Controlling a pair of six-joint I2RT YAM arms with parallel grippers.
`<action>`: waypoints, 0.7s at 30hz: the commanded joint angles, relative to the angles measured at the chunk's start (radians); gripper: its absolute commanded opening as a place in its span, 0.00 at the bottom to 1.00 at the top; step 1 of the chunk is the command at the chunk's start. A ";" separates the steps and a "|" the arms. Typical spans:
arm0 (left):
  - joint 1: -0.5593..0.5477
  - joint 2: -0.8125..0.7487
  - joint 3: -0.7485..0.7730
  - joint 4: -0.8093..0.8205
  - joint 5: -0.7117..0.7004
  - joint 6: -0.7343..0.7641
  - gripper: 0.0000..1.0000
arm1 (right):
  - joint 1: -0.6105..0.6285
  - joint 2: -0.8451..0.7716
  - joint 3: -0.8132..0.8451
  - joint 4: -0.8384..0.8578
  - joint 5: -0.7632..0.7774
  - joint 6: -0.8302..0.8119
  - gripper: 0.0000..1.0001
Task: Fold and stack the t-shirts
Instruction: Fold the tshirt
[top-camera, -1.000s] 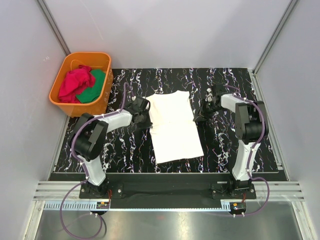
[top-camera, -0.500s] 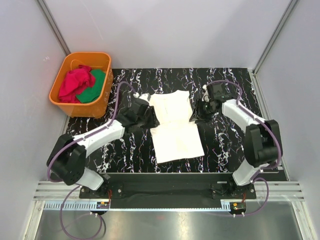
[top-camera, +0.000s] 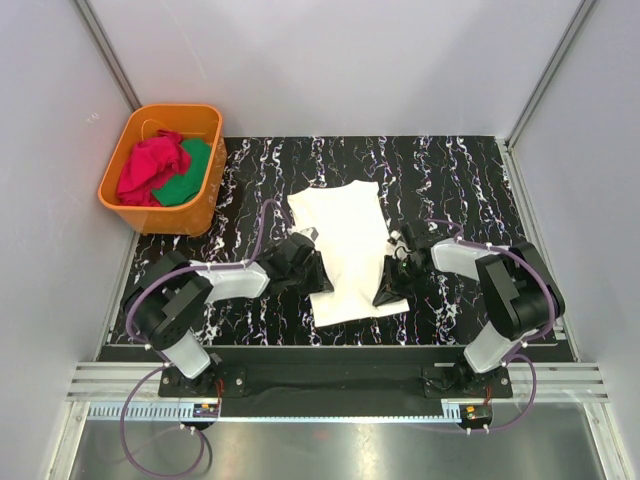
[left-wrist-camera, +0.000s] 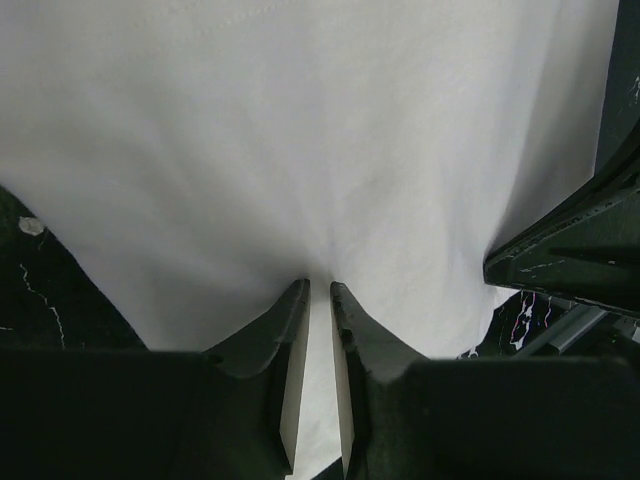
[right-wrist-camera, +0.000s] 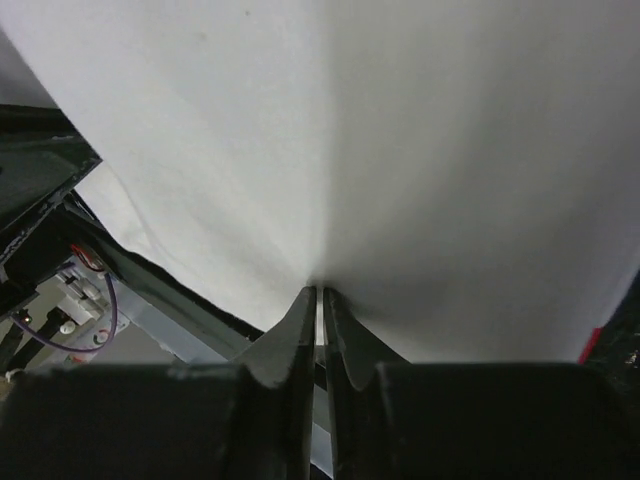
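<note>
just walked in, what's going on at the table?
Both arms are on the cream-white cloth t-shirt, spread on the black marbled table. The left gripper and right gripper each smooth its cloth, one per side, toward the near end. A red cloth and a green cloth sit bunched in the orange plastic tub.

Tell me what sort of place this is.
Likely a robotics lab test cell: bare white walls on aluminium posts, a left arm and right arm bolted to a rail, and a white t-shirt laid on a marbled table.

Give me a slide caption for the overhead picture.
Left gripper and right gripper smooth the cream-white t-shirt near its side edges; orange tub sits far left.
</note>
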 joint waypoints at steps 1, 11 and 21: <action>-0.009 0.006 -0.050 -0.079 -0.071 0.008 0.22 | -0.010 0.009 -0.017 -0.007 0.173 0.020 0.13; -0.009 -0.024 0.007 -0.326 -0.314 0.155 0.24 | -0.015 -0.134 -0.119 -0.044 0.290 0.181 0.18; -0.003 -0.216 -0.036 -0.434 -0.378 0.150 0.31 | -0.015 -0.327 -0.125 -0.079 0.230 0.201 0.31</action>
